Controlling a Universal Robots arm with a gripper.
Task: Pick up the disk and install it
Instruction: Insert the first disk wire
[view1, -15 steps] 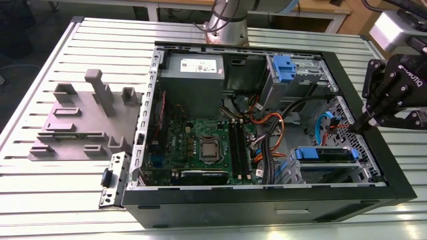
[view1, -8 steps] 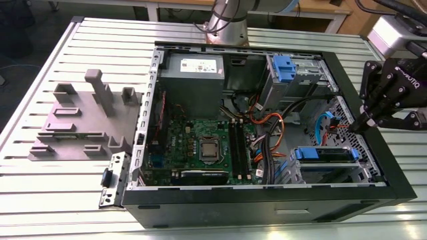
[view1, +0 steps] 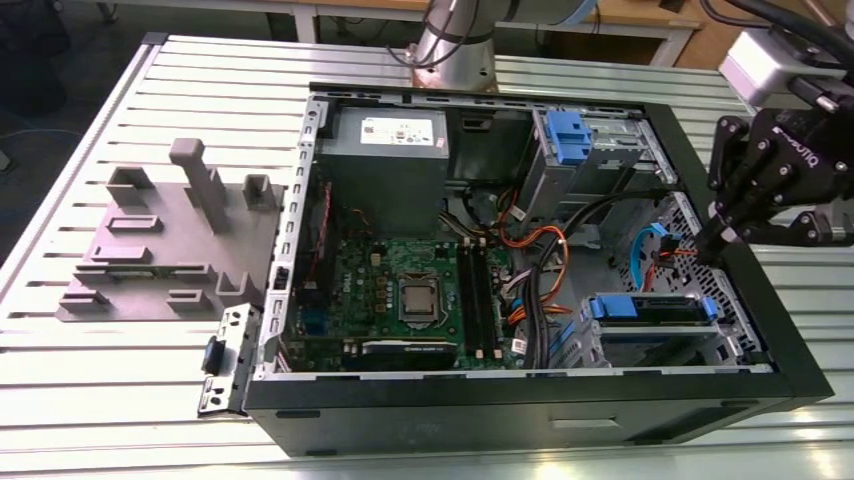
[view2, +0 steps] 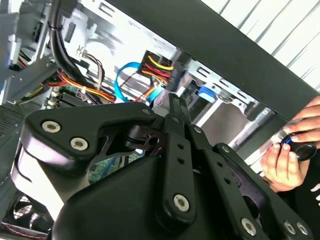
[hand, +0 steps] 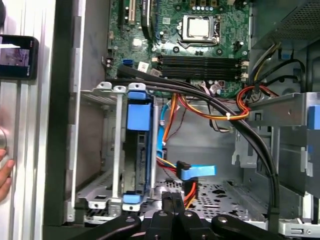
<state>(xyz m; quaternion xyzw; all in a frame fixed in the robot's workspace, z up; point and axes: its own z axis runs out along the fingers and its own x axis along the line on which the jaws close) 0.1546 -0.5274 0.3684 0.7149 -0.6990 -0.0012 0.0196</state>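
On the slatted table, one open case holds one disk; the gripper is clenched, empty.

The exterior view looks steeply down on the whole open case. Both wrist views sit close over its drive corner, sharing the gripper and blue cable.

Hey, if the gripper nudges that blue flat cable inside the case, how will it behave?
The blue flat cable probably flexes aside, since it curves freely. It looks light, its end hanging unsupported. It may snag the orange wires beside it.
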